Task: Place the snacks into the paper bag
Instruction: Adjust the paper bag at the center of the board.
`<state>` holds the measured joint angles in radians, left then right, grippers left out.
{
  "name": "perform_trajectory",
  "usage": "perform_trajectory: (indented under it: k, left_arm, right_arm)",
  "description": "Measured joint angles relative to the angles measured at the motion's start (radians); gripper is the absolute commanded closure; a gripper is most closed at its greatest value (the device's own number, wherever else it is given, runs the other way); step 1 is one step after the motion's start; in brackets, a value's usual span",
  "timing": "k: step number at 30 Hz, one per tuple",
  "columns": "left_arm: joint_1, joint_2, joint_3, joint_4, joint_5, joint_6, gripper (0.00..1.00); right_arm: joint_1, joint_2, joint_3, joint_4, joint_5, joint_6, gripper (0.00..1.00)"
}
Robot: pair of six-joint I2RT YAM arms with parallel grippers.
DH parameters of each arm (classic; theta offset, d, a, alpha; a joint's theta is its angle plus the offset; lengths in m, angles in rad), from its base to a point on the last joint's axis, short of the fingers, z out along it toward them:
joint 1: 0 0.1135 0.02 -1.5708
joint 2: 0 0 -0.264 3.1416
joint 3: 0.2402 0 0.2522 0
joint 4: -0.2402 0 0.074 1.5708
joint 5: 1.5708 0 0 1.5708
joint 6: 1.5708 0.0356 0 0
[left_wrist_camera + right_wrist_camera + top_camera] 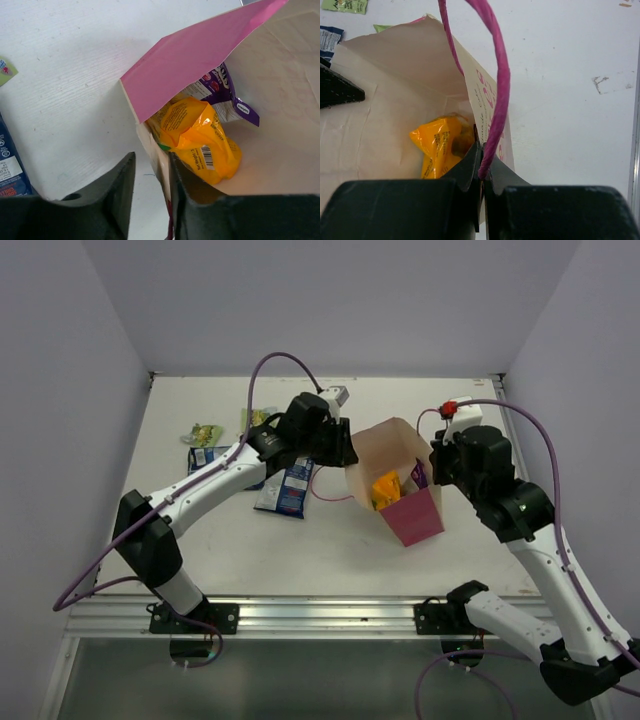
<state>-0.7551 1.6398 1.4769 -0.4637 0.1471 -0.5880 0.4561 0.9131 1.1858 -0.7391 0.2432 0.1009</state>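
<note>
While my right gripper [481, 150] clamps one rim of the paper bag [422, 517] and my left gripper [151, 165] straddles the opposite rim, jaws slightly apart, the left should lift straight off without tugging, then fetch the blue packet [287, 488] beside it.
</note>
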Motion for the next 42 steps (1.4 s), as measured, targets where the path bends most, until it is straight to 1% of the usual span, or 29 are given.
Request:
perform_trajectory:
  k: [2,3,4,5,8,9,12,15,21,27,29,35,42]
  left_arm:
    - [0.003,-0.003,-0.011,0.010,0.002,-0.003,0.55]
    - [0.005,-0.006,-0.017,0.015,0.003,-0.003,0.49]
    - [0.005,-0.009,-0.020,0.015,0.003,-0.003,0.48]
    - [0.006,-0.013,-0.024,0.018,0.003,-0.005,0.44]
    - [0.013,-0.029,-0.036,0.029,0.005,-0.010,0.32]
    - [0.017,-0.035,-0.038,0.031,0.005,-0.013,0.25]
    - [0.034,-0.061,-0.049,0.037,0.003,-0.024,0.16]
    - [0.054,-0.094,-0.052,0.036,-0.005,-0.030,0.09]
    - [0.083,-0.174,-0.052,0.027,-0.047,-0.032,0.04]
    - [0.093,-0.261,-0.089,0.021,-0.125,-0.047,0.02]
    - [0.094,-0.291,-0.122,0.019,-0.151,-0.052,0.00]
    - [0.096,-0.388,-0.264,0.006,-0.226,-0.066,0.00]
    - [0.103,-0.492,-0.457,0.045,-0.228,-0.044,0.00]
  right_arm:
    - [0.000,0.000,0.000,-0.002,-0.003,0.000,1.00]
    - [0.000,0.001,0.000,-0.002,-0.005,0.000,1.00]
    - [0.000,0.001,0.000,-0.002,-0.007,0.001,1.00]
    - [0.000,0.002,0.002,-0.004,-0.009,0.002,1.00]
    - [0.000,0.008,0.012,-0.013,-0.018,0.005,1.00]
    - [0.000,0.010,0.016,-0.016,-0.020,0.008,1.00]
    - [0.000,0.023,0.036,-0.029,-0.027,0.012,1.00]
    - [0.000,0.033,0.058,-0.047,-0.029,0.016,1.00]
    - [0.000,0.042,0.101,-0.076,-0.030,0.026,1.00]
    - [0.000,0.048,0.126,-0.093,-0.030,0.042,1.00]
    - [0.000,0.051,0.134,-0.099,-0.030,0.048,1.00]
    - [0.000,0.051,0.138,-0.103,-0.044,0.064,1.00]
    - [0.000,0.055,0.138,-0.103,-0.056,0.082,1.00]
